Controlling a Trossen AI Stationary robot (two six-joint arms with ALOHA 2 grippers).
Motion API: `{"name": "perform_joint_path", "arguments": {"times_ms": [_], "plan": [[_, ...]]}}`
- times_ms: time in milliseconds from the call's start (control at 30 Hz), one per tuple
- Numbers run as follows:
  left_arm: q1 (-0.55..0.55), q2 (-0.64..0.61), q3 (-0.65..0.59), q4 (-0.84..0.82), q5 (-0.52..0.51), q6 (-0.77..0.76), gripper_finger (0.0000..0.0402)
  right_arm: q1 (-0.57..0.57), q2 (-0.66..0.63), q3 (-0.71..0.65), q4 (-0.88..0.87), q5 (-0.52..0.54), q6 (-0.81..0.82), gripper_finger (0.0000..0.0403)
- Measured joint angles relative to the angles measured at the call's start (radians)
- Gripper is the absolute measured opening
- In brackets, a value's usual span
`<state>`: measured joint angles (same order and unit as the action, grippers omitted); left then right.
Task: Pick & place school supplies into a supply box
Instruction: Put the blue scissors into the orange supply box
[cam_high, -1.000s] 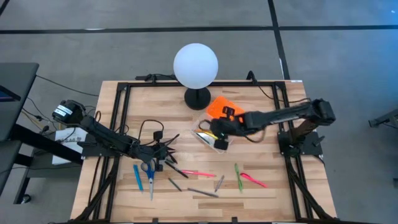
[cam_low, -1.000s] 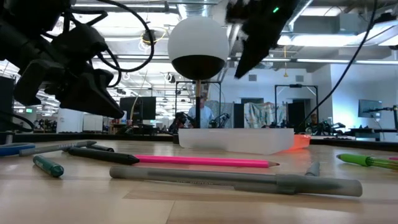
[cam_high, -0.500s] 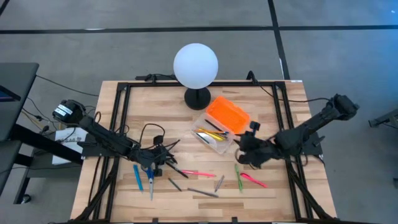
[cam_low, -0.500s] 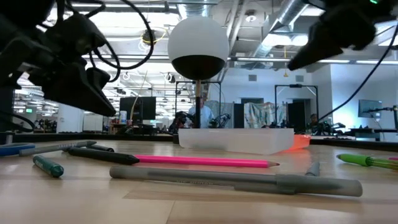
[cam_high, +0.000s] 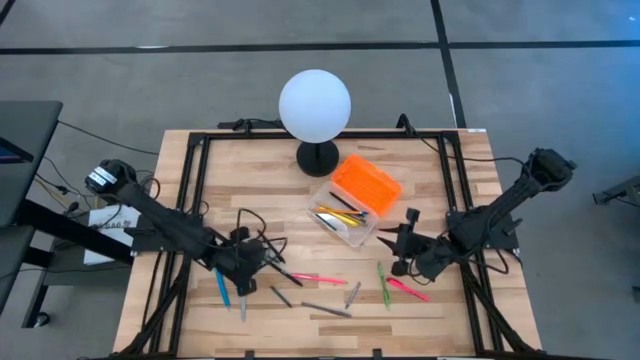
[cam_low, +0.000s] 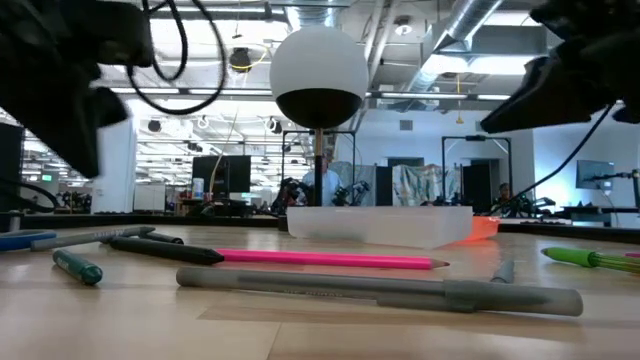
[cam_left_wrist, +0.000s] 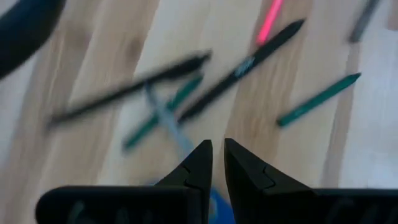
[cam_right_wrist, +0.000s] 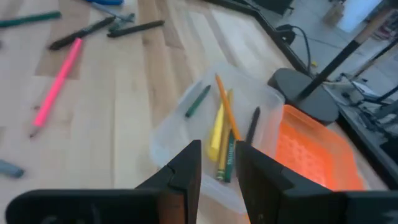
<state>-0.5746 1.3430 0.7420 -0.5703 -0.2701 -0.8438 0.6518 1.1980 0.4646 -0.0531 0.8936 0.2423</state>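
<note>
Overhead, low and wrist views of my two arms above the wooden surface (cam_high: 200, 160).

The supply box (cam_high: 341, 222) lies just right of centre: a clear plastic tray with its orange lid (cam_high: 366, 184) hinged open at the tray's 1 o'clock side, lying flat toward the base of the white globe lamp (cam_high: 315, 103). Inside the tray, as my right wrist view shows, are a yellow marker (cam_right_wrist: 217, 130), an orange pencil (cam_right_wrist: 226, 109), a dark green pen (cam_right_wrist: 198, 101) and a black pen (cam_right_wrist: 252, 126); these lie loosely lengthwise and none sticks out over the rim. The lid holds nothing.

My right end effector (cam_high: 404, 243) hangs empty above the surface at 4 o'clock from the tray, just beside it, its fingers (cam_right_wrist: 182, 169) set a narrow gap apart. Near it, at its 6 o'clock, lie a green marker (cam_high: 383, 283) and a pink pen (cam_high: 408, 289).

My left end effector (cam_high: 246, 262) hovers low at 8 o'clock from the tray, well apart from it, over a loose cluster of supplies. Its fingers (cam_left_wrist: 199, 165) are nearly together and grip nothing. Below them are a black pen (cam_left_wrist: 239, 70), a teal pen (cam_left_wrist: 317, 99) and blue-handled scissors (cam_high: 241, 292), the last blurred in the wrist view.

Other supplies on the surface: a blue marker (cam_high: 221, 285) at 8 o'clock from the left end effector, a pink pencil (cam_low: 330, 260) toward centre, and a grey pen (cam_low: 380, 289) nearest the low camera.
</note>
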Motion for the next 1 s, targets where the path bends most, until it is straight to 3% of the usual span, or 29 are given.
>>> {"name": "perform_joint_path", "arguments": {"times_ms": [200, 367, 500, 667, 1000], "plan": [[-0.074, -0.001, 0.026, -0.185, -0.009, -0.457, 0.0034, 0.059, 0.000, -0.080, 0.115, 0.000, 0.054, 0.0093], [-0.109, 0.006, -0.017, -0.181, -0.024, -0.666, 0.0034, 0.114, 0.000, -0.138, 0.201, 0.003, 0.065, 0.0093], [-0.122, 0.036, -0.021, -0.175, -0.013, -0.750, 0.0034, 0.148, 0.000, -0.147, 0.220, 0.017, 0.067, 0.0093], [-0.122, 0.086, -0.021, -0.173, 0.084, -0.826, 0.0034, 0.177, 0.000, -0.147, 0.220, 0.025, 0.082, 0.0093], [-0.122, 0.132, -0.024, -0.171, 0.074, -0.836, 0.0034, 0.188, 0.000, -0.147, 0.220, 0.025, 0.092, 0.0093]]}}
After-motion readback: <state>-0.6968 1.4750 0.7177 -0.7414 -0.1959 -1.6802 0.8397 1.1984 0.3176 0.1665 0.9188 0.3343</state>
